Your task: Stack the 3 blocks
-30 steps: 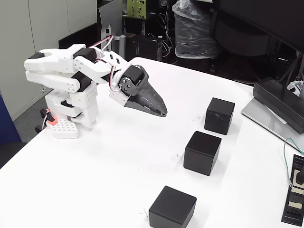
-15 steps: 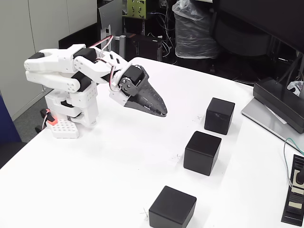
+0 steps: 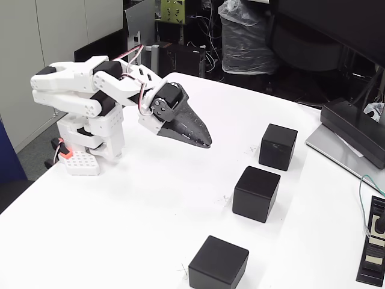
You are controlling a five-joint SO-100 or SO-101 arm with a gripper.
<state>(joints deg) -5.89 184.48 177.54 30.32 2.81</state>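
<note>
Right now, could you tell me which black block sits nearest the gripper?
The middle block, at the row's centre; it lies closest to the gripper.

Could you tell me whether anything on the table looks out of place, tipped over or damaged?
Nothing stands out. The three black blocks, far, middle and near, sit flat and apart in a row on the white table, none stacked. The hand hangs closed above the table, holding nothing.

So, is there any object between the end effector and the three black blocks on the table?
Nothing visible is. The end effector hangs shut above bare white table, and the far block, middle block and near block stand apart in a row to its right, open table between.
</note>
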